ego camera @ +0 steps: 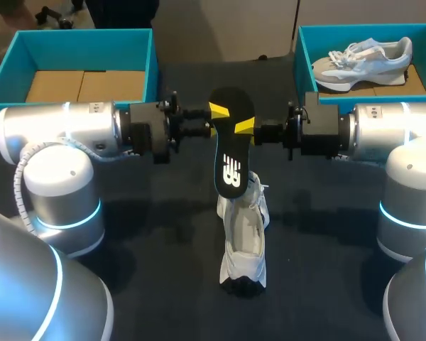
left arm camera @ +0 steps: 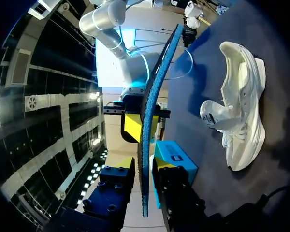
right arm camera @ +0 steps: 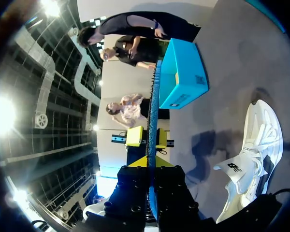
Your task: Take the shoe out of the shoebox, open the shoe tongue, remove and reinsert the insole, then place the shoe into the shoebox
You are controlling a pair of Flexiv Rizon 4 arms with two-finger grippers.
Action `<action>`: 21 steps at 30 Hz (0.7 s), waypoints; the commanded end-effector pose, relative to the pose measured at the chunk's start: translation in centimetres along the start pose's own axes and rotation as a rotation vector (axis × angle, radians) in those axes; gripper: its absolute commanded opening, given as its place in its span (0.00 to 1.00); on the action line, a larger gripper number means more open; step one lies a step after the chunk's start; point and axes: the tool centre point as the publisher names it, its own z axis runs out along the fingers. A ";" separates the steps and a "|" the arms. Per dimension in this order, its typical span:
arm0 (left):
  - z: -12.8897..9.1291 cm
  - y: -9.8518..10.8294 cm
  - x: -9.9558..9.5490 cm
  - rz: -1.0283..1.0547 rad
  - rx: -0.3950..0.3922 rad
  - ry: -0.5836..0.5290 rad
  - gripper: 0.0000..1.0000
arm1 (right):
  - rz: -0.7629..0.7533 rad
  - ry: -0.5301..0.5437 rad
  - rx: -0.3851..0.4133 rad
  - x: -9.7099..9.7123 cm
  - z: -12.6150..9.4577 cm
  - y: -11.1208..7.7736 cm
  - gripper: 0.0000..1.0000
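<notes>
Insole (ego camera: 231, 153) was out, left gripper (ego camera: 220, 111) and right gripper (ego camera: 244, 126) both grasping it, 12 o'clock of shoe (ego camera: 243, 249); reinsertion and boxing remained.

The counter (ego camera: 326, 234) is covered in a dark, matte cloth. A white shoe (ego camera: 243, 241) rests on it in the middle, nearer the front edge, with its opening facing up and its length running from front to back. Two teal boxes stand at the far side, well apart from the shoe and from each other: the left shoebox (ego camera: 85, 39) at the far left corner and the right shoebox (ego camera: 302, 57) at the far right corner, both open at the top.
</notes>
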 end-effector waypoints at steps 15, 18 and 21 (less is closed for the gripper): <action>1.2 0.5 0.2 0.004 0.014 0.004 0.00 | 0.000 -0.001 -0.002 -0.1 0.2 0.0 0.00; 1.3 0.6 0.2 0.004 0.018 0.006 0.00 | 0.000 -0.001 -0.002 -0.1 0.2 0.0 0.00; 1.3 0.6 0.2 0.005 0.021 0.006 0.00 | 0.000 -0.001 -0.002 -0.1 0.2 0.0 0.00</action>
